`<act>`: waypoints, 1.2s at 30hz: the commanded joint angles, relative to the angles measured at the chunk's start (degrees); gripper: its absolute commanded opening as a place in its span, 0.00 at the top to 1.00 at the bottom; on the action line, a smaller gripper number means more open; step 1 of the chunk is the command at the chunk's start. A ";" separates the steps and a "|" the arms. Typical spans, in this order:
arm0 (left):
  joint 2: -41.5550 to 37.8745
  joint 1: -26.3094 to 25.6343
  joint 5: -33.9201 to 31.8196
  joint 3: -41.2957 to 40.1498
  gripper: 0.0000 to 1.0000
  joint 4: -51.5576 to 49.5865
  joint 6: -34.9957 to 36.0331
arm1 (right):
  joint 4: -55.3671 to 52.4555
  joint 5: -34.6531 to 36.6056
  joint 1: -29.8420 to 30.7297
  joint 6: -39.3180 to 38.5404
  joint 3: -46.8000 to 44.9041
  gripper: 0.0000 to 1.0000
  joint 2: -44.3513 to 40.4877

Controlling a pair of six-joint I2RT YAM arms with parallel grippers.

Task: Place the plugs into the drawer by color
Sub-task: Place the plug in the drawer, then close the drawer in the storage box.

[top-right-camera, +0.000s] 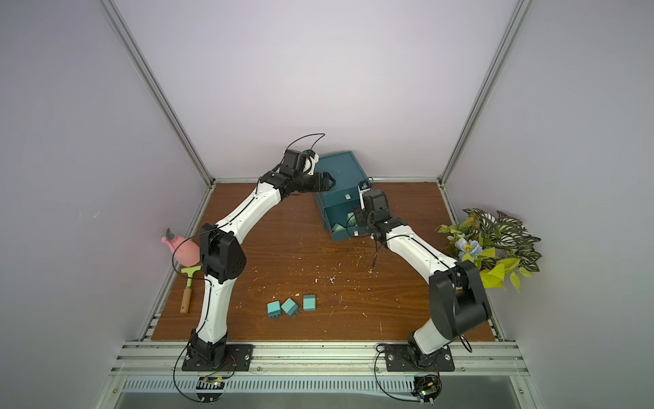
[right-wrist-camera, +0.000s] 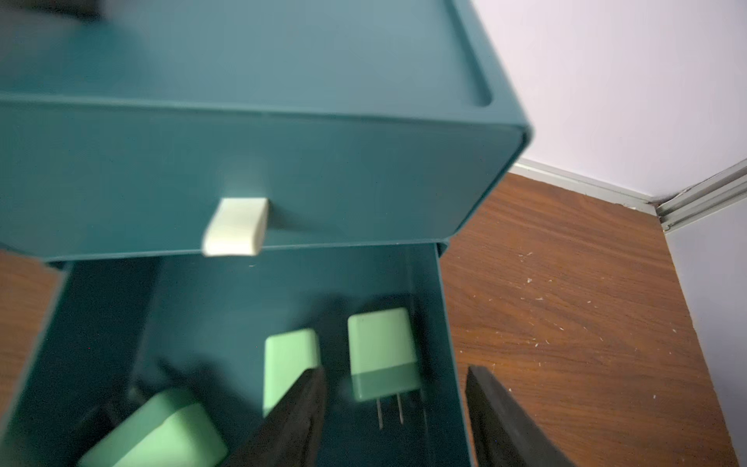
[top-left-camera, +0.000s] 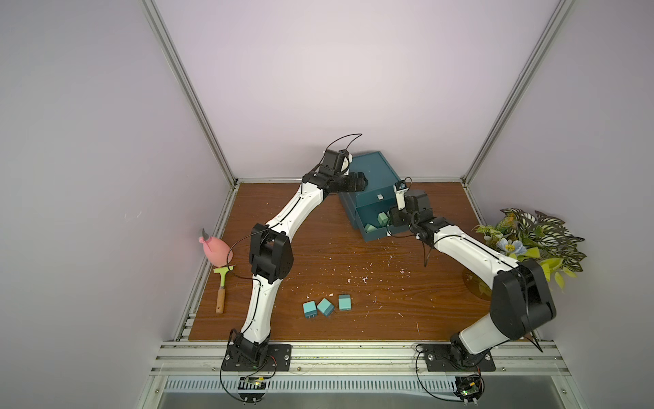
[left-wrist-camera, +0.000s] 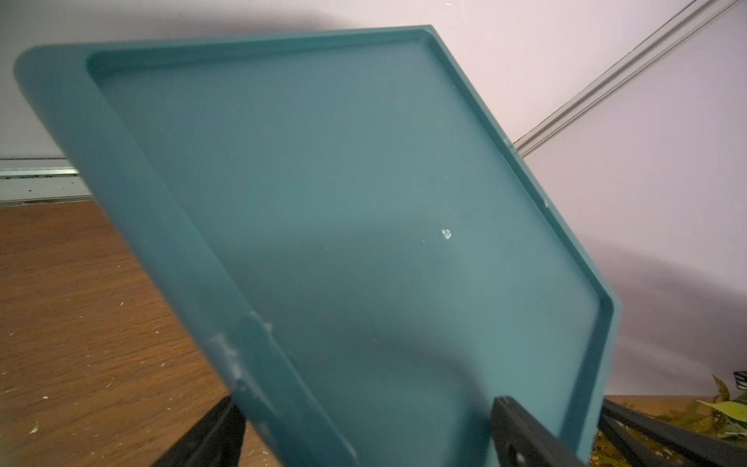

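Observation:
The dark teal drawer chest (top-left-camera: 375,170) stands at the back of the wooden table. Its top drawer is closed, with a white tab handle (right-wrist-camera: 236,226). The drawer (right-wrist-camera: 452,323) below it is pulled out and holds three light green plugs (right-wrist-camera: 382,347) (right-wrist-camera: 289,360) (right-wrist-camera: 161,432). My right gripper (right-wrist-camera: 396,370) hangs open over this drawer, one finger inside and one outside its side wall, touching no plug. My left gripper (left-wrist-camera: 364,400) is open and straddles the chest's top edge (left-wrist-camera: 174,226). Three turquoise plugs (top-left-camera: 310,309) (top-left-camera: 325,306) (top-left-camera: 344,302) lie together near the table's front.
A pink bulb-shaped thing (top-left-camera: 216,249) and a green scraper with a wooden handle (top-left-camera: 222,290) lie at the table's left edge. An artificial plant (top-left-camera: 531,240) stands at the right edge. White specks dot the wood. Pale walls close in the back and sides.

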 commanded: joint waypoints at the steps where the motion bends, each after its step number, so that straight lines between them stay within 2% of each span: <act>1: -0.01 0.51 0.13 -1.24 0.11 -0.84 0.48 | 4.93 -2.98 0.46 4.23 -5.20 0.38 -7.80; 8: -0.37 0.51 -0.04 -1.43 0.12 -0.79 0.67 | 14.25 -4.63 4.33 7.90 -22.01 0.39 -16.14; 15: -0.37 0.51 -0.09 -1.64 0.12 -0.85 0.64 | 23.86 -2.90 8.04 9.51 -30.34 0.37 -15.78; 27: -0.46 0.51 -0.29 -2.20 0.12 -0.79 0.79 | 31.57 -2.79 8.02 9.20 -28.30 0.35 -6.18; 36: -0.80 0.51 -0.14 -2.70 0.12 -0.78 0.71 | 32.96 -2.53 7.89 8.58 -25.37 0.35 -1.95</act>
